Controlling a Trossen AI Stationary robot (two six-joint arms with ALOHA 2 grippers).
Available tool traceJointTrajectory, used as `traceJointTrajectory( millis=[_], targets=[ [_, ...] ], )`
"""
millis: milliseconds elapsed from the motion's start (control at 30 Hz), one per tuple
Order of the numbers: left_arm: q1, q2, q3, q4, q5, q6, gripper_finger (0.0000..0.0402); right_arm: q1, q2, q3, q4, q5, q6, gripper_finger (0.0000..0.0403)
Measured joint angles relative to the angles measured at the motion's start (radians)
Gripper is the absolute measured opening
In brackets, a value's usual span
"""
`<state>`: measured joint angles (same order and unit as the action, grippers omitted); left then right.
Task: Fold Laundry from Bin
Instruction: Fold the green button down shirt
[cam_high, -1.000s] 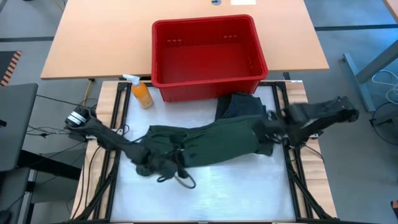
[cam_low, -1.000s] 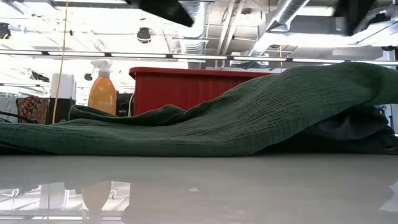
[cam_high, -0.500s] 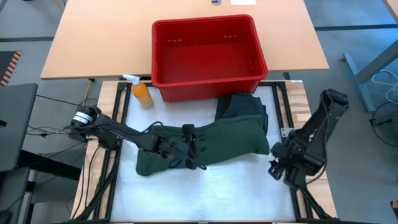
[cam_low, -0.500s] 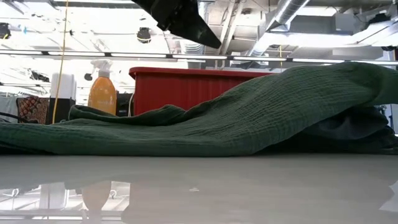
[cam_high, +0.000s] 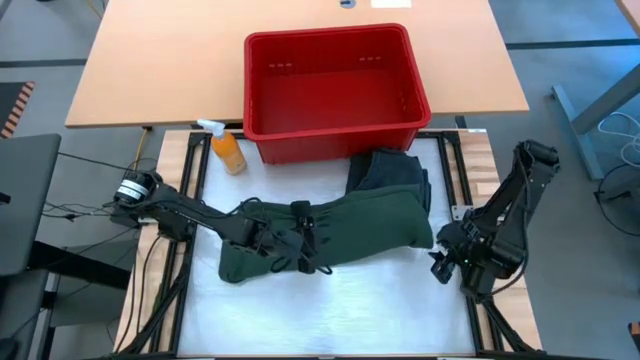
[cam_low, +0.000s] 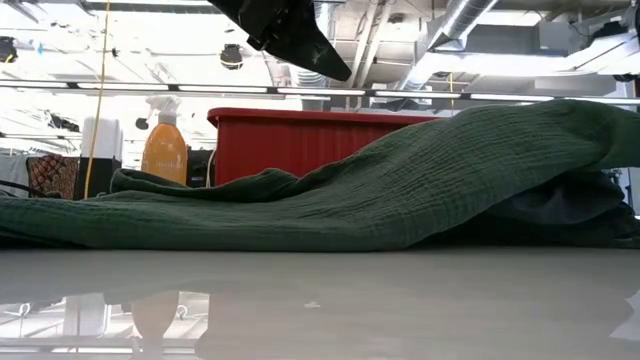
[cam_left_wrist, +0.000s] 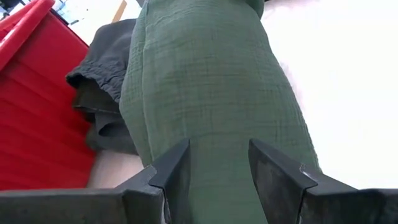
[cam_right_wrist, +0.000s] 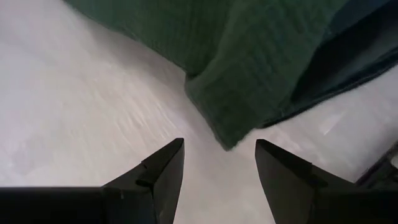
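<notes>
Two garments (cam_high: 385, 205) on table | one bin (cam_high: 333, 90) | left claw (cam_left_wrist: 219, 165), right claw (cam_right_wrist: 219, 157) spread

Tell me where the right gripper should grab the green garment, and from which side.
Best bet is the loose corner of the green garment at its right end, nearest the right gripper. That end is propped up on the dark garment with bare white table in front of it, so the open fingers can likely come down from the table's right front and pinch it. The left gripper sits open over the garment's other end.
</notes>
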<state>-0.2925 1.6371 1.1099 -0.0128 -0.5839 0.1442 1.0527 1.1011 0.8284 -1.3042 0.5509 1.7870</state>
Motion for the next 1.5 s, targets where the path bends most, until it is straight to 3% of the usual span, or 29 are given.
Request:
traceJointTrajectory(
  millis=[167,300,500,567,633,767,1067,1233,1367,1500],
  targets=[
    [0.000,0.000,0.000,-0.003,-0.001,0.001,0.0151,-0.034,0.000,0.000,0.037,0.001,-0.053,0.0221],
    [-0.001,0.000,0.000,-0.007,-0.001,-0.006,0.0151,-0.071,0.000,0.000,0.099,-0.001,-0.122,0.0192],
    [-0.003,0.000,0.000,-0.037,-0.003,-0.026,0.0151,-0.126,0.000,0.000,0.105,-0.009,-0.210,0.0081],
    [-0.007,0.000,0.000,-0.052,-0.004,-0.032,0.0151,-0.145,0.000,0.000,0.100,-0.041,-0.265,0.0036],
    [-0.012,0.000,0.000,-0.068,-0.010,-0.035,0.0151,-0.170,0.000,0.000,0.079,-0.100,-0.349,0.0016],
    [-0.019,-0.001,0.000,-0.088,-0.025,-0.044,0.0151,-0.222,0.000,0.000,0.002,-0.187,-0.494,0.0024],
    [-0.018,-0.001,0.000,-0.095,-0.030,-0.055,0.0151,-0.320,0.000,0.001,-0.065,-0.250,-0.735,0.0022],
    [-0.017,-0.001,0.000,-0.095,-0.032,-0.048,0.0151,-0.348,0.000,0.002,-0.162,-0.326,-0.749,0.0024],
    [-0.014,-0.001,0.000,-0.094,-0.032,-0.049,0.0151,-0.356,0.000,0.016,-0.174,-0.325,-0.744,0.0022],
    [-0.014,-0.001,0.000,-0.094,-0.031,-0.050,0.0151,-0.356,0.000,0.031,-0.171,-0.325,-0.744,0.0052]
  ],
)
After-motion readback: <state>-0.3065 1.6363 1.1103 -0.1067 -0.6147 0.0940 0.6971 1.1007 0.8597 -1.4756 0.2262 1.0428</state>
